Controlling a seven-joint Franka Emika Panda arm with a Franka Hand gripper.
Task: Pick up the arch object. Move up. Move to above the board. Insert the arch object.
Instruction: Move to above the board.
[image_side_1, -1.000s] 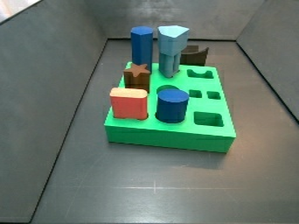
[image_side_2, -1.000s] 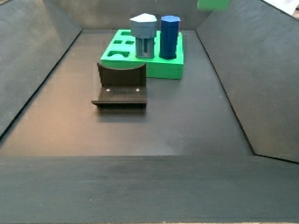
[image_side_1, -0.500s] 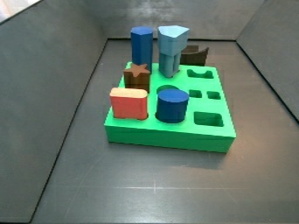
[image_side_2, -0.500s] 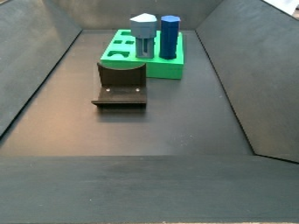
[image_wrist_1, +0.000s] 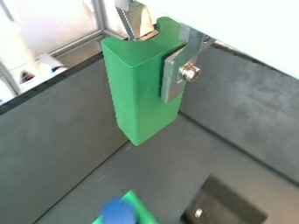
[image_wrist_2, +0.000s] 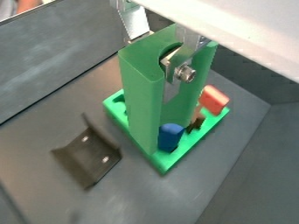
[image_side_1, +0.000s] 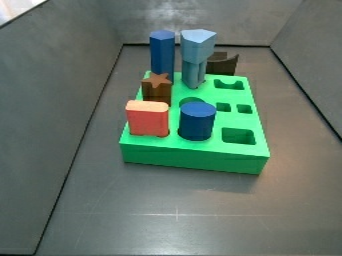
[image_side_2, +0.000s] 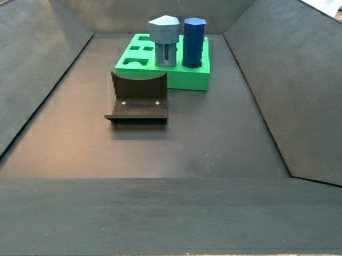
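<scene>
My gripper (image_wrist_1: 149, 52) is shut on the arch object (image_wrist_1: 135, 87), a green block with a curved notch at its upper end. It hangs upright between the silver fingers (image_wrist_1: 176, 74), high above the floor. In a wrist view the gripper (image_wrist_2: 158, 52) and arch object (image_wrist_2: 140, 96) are above the board (image_wrist_2: 117, 107). The board (image_side_1: 174, 152) is a bright green slab with cut-outs; it also shows in a side view (image_side_2: 140, 45). The gripper is out of both side views.
On the board stand a red block (image_side_1: 147, 117), two blue cylinders (image_side_1: 197, 120), a light blue peg (image_side_1: 198, 55) and a brown star (image_side_1: 158, 85). The fixture (image_side_2: 138, 98) stands on the floor beside the board. Grey walls surround the floor.
A green bit at the top edge of a side view one second ago has gone out of view. The board and its pieces have not moved.
</scene>
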